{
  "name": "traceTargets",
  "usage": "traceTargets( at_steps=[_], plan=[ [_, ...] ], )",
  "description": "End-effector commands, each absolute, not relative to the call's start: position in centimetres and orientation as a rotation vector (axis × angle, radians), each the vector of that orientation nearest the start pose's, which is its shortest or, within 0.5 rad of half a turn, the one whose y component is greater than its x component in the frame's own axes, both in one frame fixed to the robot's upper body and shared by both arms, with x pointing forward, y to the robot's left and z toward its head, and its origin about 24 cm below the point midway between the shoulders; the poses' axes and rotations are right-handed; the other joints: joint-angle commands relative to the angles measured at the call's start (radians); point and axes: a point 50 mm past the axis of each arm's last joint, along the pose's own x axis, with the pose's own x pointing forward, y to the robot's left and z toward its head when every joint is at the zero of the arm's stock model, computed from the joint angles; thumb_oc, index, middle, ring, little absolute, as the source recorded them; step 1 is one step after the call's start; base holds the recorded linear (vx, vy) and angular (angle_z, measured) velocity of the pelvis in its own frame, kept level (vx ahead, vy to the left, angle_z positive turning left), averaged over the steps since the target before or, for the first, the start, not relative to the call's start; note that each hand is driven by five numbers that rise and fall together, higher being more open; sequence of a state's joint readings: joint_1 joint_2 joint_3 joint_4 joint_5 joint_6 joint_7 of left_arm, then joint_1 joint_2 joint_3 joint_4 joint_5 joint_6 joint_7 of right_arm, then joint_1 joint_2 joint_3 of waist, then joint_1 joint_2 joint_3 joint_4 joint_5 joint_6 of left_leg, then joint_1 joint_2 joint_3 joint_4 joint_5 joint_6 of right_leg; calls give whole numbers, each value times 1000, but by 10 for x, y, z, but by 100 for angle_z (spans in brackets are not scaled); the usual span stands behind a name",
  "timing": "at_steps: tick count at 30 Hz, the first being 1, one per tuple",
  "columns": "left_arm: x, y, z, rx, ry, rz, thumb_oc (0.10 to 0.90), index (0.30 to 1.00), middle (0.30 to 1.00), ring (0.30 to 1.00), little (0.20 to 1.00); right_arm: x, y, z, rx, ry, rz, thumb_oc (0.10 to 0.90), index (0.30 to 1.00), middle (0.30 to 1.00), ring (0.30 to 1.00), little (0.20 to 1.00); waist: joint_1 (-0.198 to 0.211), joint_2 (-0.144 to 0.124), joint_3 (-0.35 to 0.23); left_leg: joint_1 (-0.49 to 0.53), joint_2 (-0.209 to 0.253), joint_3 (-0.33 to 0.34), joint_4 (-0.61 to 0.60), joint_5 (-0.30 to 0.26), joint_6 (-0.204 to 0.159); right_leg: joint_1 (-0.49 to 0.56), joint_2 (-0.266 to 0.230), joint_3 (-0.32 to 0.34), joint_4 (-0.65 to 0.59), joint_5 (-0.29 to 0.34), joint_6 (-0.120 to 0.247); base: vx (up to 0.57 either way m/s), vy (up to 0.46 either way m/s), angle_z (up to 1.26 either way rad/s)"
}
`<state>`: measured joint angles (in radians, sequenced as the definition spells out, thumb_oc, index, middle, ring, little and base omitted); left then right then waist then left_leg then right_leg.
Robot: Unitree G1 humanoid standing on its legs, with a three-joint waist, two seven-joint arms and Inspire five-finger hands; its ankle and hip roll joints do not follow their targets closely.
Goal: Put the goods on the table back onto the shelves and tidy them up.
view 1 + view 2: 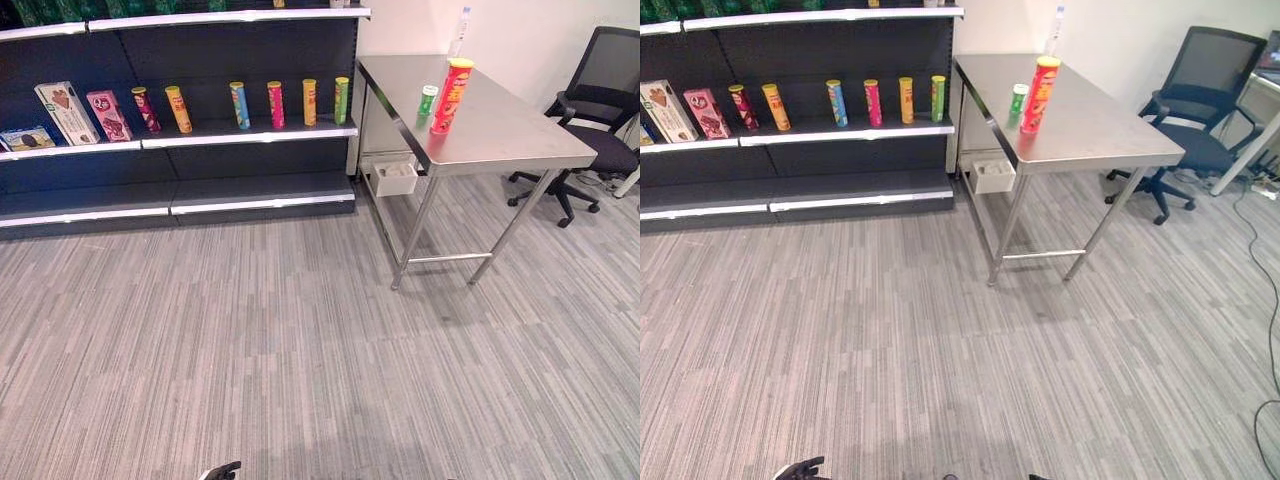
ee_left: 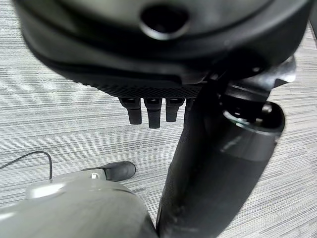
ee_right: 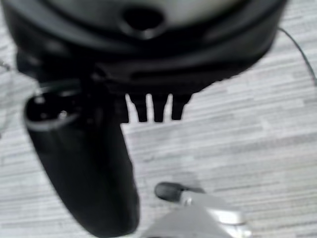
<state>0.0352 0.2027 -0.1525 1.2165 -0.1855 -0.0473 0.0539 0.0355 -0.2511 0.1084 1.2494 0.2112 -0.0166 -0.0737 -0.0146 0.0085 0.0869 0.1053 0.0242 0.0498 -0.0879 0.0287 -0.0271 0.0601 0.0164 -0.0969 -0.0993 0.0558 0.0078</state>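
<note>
A tall red crisp can point(image 1: 451, 96) and a small green can point(image 1: 428, 100) are seen on the steel table point(image 1: 520, 140), far ahead of both hands; neither is shelved yet. The left hand point(image 2: 153, 110) and right hand point(image 3: 151, 108) hang relaxed, empty.

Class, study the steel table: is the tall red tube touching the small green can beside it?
Cannot tell. In the left eye view the red tube overlaps the green can, and the right eye view shows no plain gap or contact between them on the table.
</note>
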Motion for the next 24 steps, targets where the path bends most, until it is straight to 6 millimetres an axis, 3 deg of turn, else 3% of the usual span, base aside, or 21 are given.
traceTargets(
  at_steps=[1,5,7,8,9,15,16,18,20,21,22,23,24],
  plan=[
    [100,227,-160,184,1145,143,800,900,900,900,900,89,-260,-155,-168,1194,-305,800,900,900,900,900,5,-41,30,-10,-9,-60,10,-73,-28,20,-30,41,43,-97,104,2,-74,0],
    [104,226,-159,153,1130,164,800,900,900,900,900,100,-261,-152,-160,1152,-316,800,900,900,900,900,8,-48,58,-73,-3,-71,117,-103,-33,-13,-23,50,78,-112,90,-30,-97,3],
    [106,226,-158,134,1120,171,800,900,900,900,900,105,-261,-150,-161,1128,-311,800,900,900,900,900,21,-60,95,-169,-18,-73,303,-121,-36,-18,-20,55,112,-129,68,-45,-124,4],
    [106,226,-158,134,1120,171,800,900,900,900,900,105,-261,-150,-161,1128,-311,800,900,900,900,900,20,-59,93,-174,-17,-74,310,-124,-36,-20,-19,54,113,-129,68,-97,-130,11],
    [113,224,-157,121,1094,185,800,900,900,900,900,114,-266,-146,-169,1091,-322,800,900,900,900,900,38,-67,142,-303,-56,-120,510,-59,-27,-25,-21,55,133,-127,49,-72,-94,14],
    [113,224,-157,120,1094,185,800,900,900,900,900,114,-266,-146,-169,1091,-322,800,900,900,900,900,35,-65,139,-311,-55,-124,518,-63,-27,-28,-19,52,134,-127,49,-7,-19,-8],
    [113,222,-157,110,1093,188,800,900,900,900,900,115,-266,-145,-170,1089,-323,800,900,900,900,900,35,-65,143,-349,-71,-131,533,-57,-25,-28,-19,55,134,-133,47,96,-35,3],
    [114,221,-156,77,1082,205,800,900,900,900,900,117,-266,-145,-180,1087,-314,800,900,900,900,900,52,-65,140,-393,-93,-139,446,-70,-17,-5,-20,58,114,-146,55,232,-21,17],
    [112,220,-157,73,1082,204,800,900,900,900,900,121,-266,-143,-192,1076,-304,800,900,900,900,900,67,-53,135,-417,-87,-152,329,4,-33,17,-6,65,90,-157,59,224,22,23],
    [112,220,-157,73,1082,204,800,900,900,900,900,121,-266,-143,-192,1076,-304,800,900,900,900,900,66,-55,135,-413,-88,-151,324,7,-33,19,-8,65,90,-158,59,313,59,6],
    [110,220,-158,78,1084,200,800,900,900,900,900,125,-267,-141,-207,1060,-295,800,900,900,900,900,79,-37,129,-463,-69,-152,166,65,-46,47,10,82,73,-180,58,478,114,-5],
    [107,221,-158,84,1088,203,800,900,900,900,900,128,-268,-140,-211,1048,-301,800,900,900,900,900,87,-33,128,-492,-59,-108,75,96,-63,93,14,109,57,-202,59,617,167,-1],
    [103,222,-159,84,1099,207,800,900,900,900,900,127,-268,-140,-209,1051,-301,800,900,900,900,900,91,-34,125,-493,-51,-74,59,103,-65,121,12,124,50,-211,61,689,262,-15]
  ],
)
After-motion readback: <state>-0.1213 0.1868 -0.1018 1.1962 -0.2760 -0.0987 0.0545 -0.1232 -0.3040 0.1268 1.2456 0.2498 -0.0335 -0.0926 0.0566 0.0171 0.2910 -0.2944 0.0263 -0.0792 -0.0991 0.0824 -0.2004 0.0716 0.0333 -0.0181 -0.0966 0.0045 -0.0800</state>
